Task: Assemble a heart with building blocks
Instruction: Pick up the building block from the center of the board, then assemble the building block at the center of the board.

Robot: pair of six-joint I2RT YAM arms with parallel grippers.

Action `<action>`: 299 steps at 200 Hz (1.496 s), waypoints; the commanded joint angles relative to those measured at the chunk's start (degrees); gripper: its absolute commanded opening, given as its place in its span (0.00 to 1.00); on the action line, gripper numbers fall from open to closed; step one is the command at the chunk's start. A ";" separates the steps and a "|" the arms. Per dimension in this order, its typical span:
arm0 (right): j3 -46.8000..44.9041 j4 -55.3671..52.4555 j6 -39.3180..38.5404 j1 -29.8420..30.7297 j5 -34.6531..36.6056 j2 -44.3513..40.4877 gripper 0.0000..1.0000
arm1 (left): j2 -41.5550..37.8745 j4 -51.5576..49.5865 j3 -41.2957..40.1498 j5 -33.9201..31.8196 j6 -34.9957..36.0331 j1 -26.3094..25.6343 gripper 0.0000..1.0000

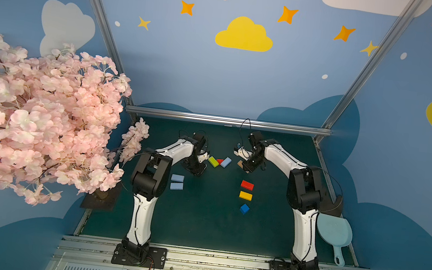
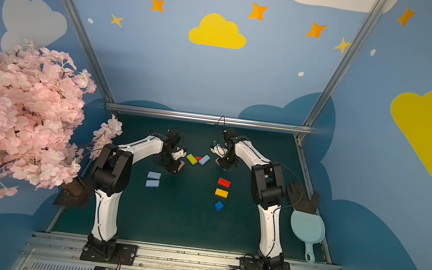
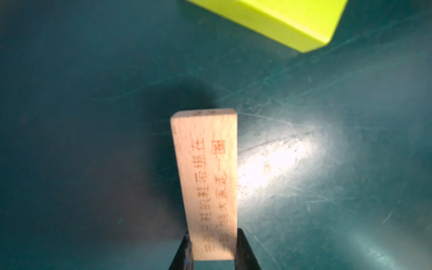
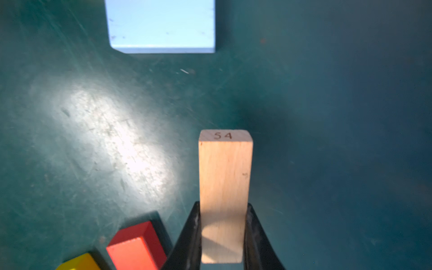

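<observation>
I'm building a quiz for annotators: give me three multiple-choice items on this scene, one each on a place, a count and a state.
1. What lies between the lime green bar and the slanted light blue bar?
A. a yellow bar
B. a dark blue cube
C. the red triangle

2. How many light blue bars lie on the table?
A. one
B. three
C. five

3. What do the left gripper and right gripper hold?
A. a tan block each
B. nothing
C. red bars

C: the triangle sits between them.
B: a light blue pair lies apart from the slanted one.
A: jaws shut on the engraved tan block and the tan block marked 54.
</observation>
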 commanded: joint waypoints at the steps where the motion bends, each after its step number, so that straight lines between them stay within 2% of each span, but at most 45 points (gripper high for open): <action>1: 2.22 -4.41 -1.21 0.51 -3.18 1.63 0.00 | 1.33 -1.26 0.51 0.37 4.62 -0.12 0.13; 70: 3.09 -5.18 -2.92 1.16 -3.81 3.76 0.00 | 5.09 -1.61 4.80 -4.32 9.17 -0.53 0.12; 128: 3.56 -4.22 -3.12 1.05 -0.69 4.68 0.00 | 7.39 -1.87 7.91 -7.18 11.39 -0.55 0.12; 299: 9.43 -4.05 -3.19 1.97 -0.73 8.15 0.00 | 8.22 -1.08 9.21 -9.61 12.83 -0.14 0.11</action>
